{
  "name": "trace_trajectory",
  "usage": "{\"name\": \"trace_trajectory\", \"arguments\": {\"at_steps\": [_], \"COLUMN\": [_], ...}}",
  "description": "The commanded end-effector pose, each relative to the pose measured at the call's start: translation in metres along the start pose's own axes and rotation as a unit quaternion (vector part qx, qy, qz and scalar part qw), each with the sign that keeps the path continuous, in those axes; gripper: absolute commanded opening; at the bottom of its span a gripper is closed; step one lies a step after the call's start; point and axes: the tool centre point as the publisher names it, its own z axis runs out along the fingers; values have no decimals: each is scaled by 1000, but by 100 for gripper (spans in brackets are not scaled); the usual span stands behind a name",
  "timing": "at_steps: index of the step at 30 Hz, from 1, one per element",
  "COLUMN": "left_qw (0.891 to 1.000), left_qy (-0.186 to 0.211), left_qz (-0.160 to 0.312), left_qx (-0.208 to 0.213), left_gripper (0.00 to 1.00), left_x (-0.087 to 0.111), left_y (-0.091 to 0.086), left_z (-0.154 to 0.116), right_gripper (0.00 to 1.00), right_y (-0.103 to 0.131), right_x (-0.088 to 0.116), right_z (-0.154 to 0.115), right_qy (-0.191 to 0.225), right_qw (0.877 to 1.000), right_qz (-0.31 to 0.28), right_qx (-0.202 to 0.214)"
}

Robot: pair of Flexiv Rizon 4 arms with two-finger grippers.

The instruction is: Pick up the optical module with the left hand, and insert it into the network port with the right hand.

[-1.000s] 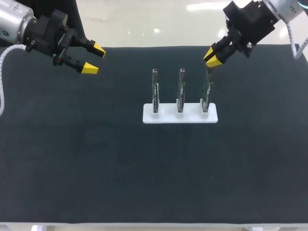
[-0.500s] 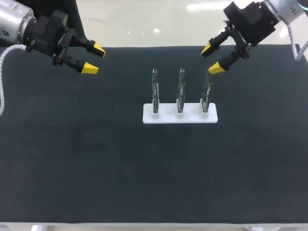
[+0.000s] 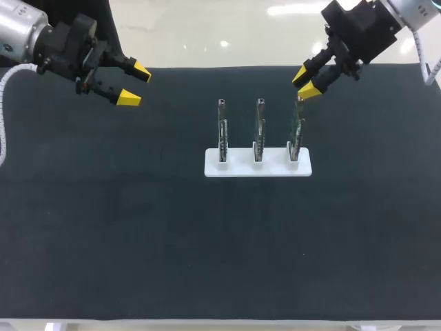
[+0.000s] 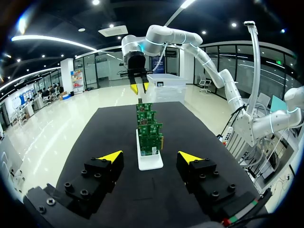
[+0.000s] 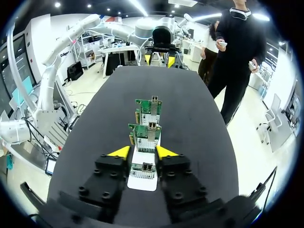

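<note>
Three upright green network cards [image 3: 258, 129] stand in a white holder [image 3: 257, 165] at mid-table. My right gripper [image 3: 306, 82] hovers just above and behind the top of the rightmost card [image 3: 296, 127], its yellow tips a narrow gap apart with nothing between them. In the right wrist view the gripper [image 5: 143, 152] looks down on that card's port end [image 5: 143, 169], with the other cards [image 5: 144, 135] ahead. My left gripper [image 3: 133, 84] hangs wide open and empty over the table's far left; in its own view [image 4: 150, 156] the row of cards [image 4: 151, 141] lies ahead. No loose optical module shows.
The black mat [image 3: 138, 227] covers the whole table around the holder. My right arm's gripper [image 4: 138, 88] appears beyond the cards in the left wrist view, and my left gripper [image 5: 159, 59] beyond them in the right wrist view.
My right gripper opened wide half a second ago and has since narrowed to a small gap, staying above the rightmost card. The left arm has not moved.
</note>
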Motion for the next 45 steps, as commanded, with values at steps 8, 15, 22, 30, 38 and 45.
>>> {"name": "trace_trajectory", "arguments": {"at_steps": [8,15,22,30,38,45], "left_qw": [1000,1000,1000,1000,1000,1000], "left_qy": [1,1,1,1,1,1], "left_qz": [0,0,0,0,0,0], "left_qx": [1,1,1,1,1,1], "left_gripper": [100,100,100,100,100,100], "left_x": [0,0,0,0,0,0], "left_y": [1,1,1,1,1,1], "left_z": [0,0,0,0,0,0], "right_gripper": [0,0,0,0,0,0], "right_y": [5,5,3,2,2,4], "right_x": [3,6,10,13,18,21], "right_z": [3,6,9,12,16,21], "right_qy": [-1,-2,-5,-10,-12,-13], "right_qw": [1000,1000,1000,1000,1000,1000], "right_qz": [0,-4,-9,-15,-18,-18], "right_qx": [3,5,7,9,11,14]}}
